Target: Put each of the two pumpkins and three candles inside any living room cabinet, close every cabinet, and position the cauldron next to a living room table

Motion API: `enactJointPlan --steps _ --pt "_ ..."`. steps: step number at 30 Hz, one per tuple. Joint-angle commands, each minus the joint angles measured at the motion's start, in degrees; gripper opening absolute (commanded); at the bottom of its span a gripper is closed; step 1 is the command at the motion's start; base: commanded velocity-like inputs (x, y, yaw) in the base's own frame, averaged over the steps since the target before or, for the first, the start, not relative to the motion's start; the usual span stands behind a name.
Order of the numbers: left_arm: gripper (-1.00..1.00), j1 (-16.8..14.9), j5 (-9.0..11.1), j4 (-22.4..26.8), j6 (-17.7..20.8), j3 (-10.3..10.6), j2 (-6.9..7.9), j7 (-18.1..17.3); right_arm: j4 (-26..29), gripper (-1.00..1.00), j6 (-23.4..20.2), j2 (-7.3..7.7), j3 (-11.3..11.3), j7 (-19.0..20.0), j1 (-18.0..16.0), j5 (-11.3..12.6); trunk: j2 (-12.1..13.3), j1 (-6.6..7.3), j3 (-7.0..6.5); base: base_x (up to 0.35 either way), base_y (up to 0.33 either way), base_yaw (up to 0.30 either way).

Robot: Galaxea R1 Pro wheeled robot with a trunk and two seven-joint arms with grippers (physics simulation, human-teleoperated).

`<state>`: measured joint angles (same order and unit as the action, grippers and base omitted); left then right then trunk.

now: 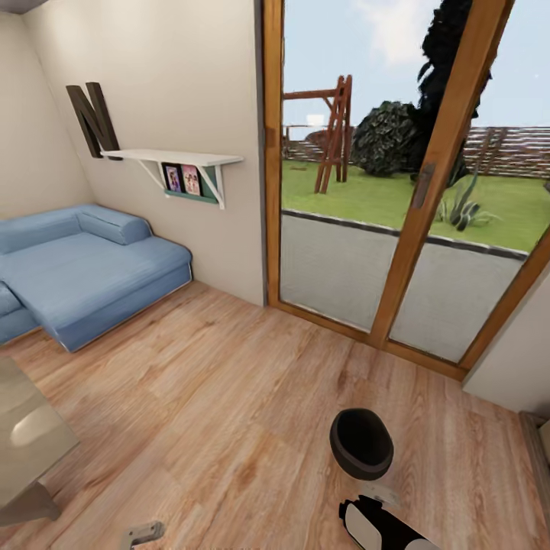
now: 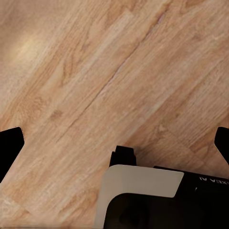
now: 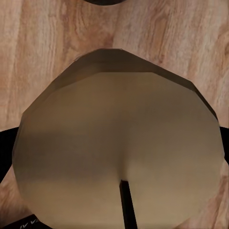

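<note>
A pale off-white candle [image 3: 117, 138] with a dark wick looms close in the right wrist view, with black fingers [image 3: 4, 152] at both of its sides. My right gripper [image 1: 376, 498] is shut on this candle, low over the wood floor. Just beyond it the black cauldron [image 1: 361, 441] stands upright on the floor, mouth up. The glass-topped table [image 1: 27, 443] juts in at the left edge, well apart from the cauldron. My left gripper [image 2: 114, 143] hangs open over bare floorboards, nothing between its fingers. Pumpkins and cabinet are out of view.
A blue sofa [image 1: 84, 267] fills the back left corner under a white wall shelf [image 1: 172, 159]. A wood-framed glass door [image 1: 397, 191] to the garden spans the far wall. Open wood floor [image 1: 229, 397] lies between sofa, table and cauldron.
</note>
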<state>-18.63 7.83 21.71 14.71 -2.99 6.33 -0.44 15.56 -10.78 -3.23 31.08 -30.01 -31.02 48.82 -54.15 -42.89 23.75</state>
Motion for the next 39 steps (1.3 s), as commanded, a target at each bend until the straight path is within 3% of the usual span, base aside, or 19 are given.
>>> enactJointPlan --steps 1,20,29,39 --pt "1.00 0.00 0.00 0.00 -0.01 0.00 0.00 0.00 0.00 -1.00 0.14 -0.01 0.03 0.04 -0.01 0.13 0.00 0.00 0.02 0.000 0.000 0.289" --pt "1.00 0.00 0.00 0.00 0.02 0.00 0.00 0.00 0.00 -1.00 0.41 -0.04 0.09 0.03 -0.01 0.05 0.00 0.00 0.47 0.000 0.000 0.289" --pt "1.00 0.00 0.00 0.00 -0.02 0.01 0.00 0.00 0.00 -1.00 0.49 -1.05 0.03 0.04 -0.01 -0.03 0.00 0.00 0.69 -0.007 0.000 0.289" --pt "1.00 0.00 0.00 0.00 -0.03 0.01 0.00 0.00 0.00 -1.00 0.49 -1.16 0.03 0.04 -0.01 -0.04 0.00 0.00 0.92 -0.121 0.000 0.289"
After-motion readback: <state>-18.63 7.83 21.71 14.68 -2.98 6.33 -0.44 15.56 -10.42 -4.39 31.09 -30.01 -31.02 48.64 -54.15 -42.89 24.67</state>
